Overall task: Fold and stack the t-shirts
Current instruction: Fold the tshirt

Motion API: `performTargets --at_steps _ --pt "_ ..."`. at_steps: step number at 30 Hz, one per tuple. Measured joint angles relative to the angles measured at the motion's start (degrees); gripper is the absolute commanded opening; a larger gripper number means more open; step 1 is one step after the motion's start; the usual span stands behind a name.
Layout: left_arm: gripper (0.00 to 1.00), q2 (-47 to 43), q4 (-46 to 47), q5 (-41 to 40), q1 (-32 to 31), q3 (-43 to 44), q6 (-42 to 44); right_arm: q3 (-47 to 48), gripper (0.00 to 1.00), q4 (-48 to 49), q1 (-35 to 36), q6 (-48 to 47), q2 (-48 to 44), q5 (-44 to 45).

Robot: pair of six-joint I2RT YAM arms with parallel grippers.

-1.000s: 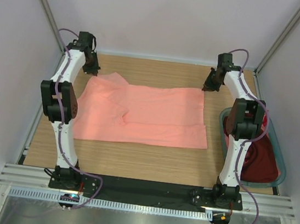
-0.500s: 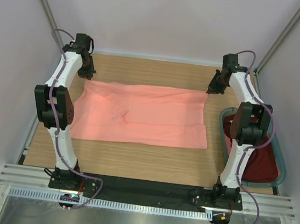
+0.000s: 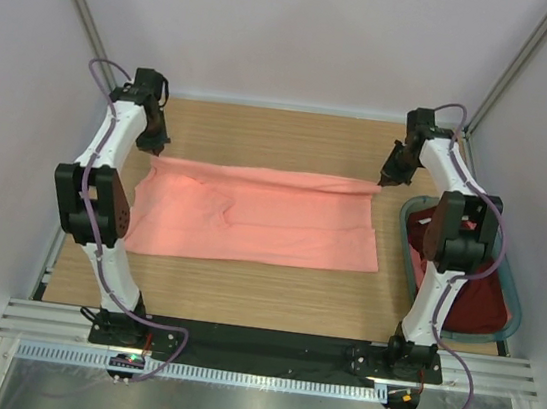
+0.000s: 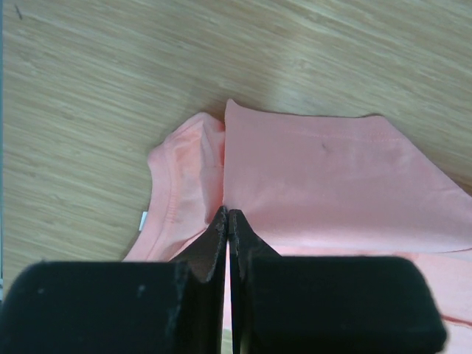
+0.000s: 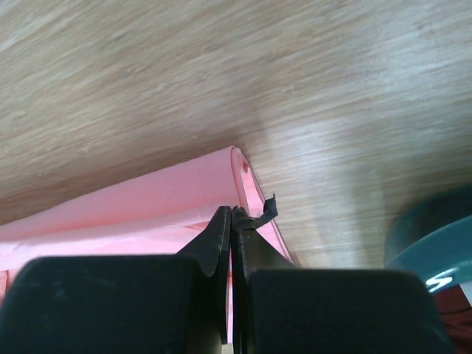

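A salmon-pink t-shirt (image 3: 262,218) lies spread across the middle of the wooden table. My left gripper (image 3: 150,148) is shut on its far left corner. In the left wrist view the closed gripper (image 4: 228,212) pinches the pink cloth (image 4: 324,177) near the collar. My right gripper (image 3: 386,179) is shut on the far right corner. In the right wrist view the closed gripper (image 5: 232,210) clamps the pink hem (image 5: 147,199). The far edge runs taut and straight between the two grippers. A dark maroon t-shirt (image 3: 477,302) lies in the basket.
The grey-teal plastic basket (image 3: 507,286) stands at the right edge of the table, close to the right arm; its rim shows in the right wrist view (image 5: 431,221). Bare wood (image 3: 273,134) lies beyond the shirt. The enclosure walls stand close on both sides.
Both grippers have moved toward the near side, carrying the shirt's far edge with them. The far edge has gone from uneven to a straight line, and the raised left flap is gone.
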Motion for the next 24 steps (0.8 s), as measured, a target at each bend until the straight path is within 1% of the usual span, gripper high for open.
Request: performTargets --at_steps 11,16,24 --pt "0.00 -2.4 -0.7 -1.5 0.0 -5.0 -0.6 -7.1 0.01 -0.2 0.0 0.2 -5.6 -0.3" --pt "0.00 -2.9 -0.5 -1.5 0.0 -6.6 -1.5 -10.3 0.01 -0.2 0.0 0.2 -6.0 -0.5" --pt "0.00 -3.4 -0.6 -2.2 0.0 -9.6 -1.8 -12.2 0.01 0.3 0.3 0.1 -6.0 -0.6"
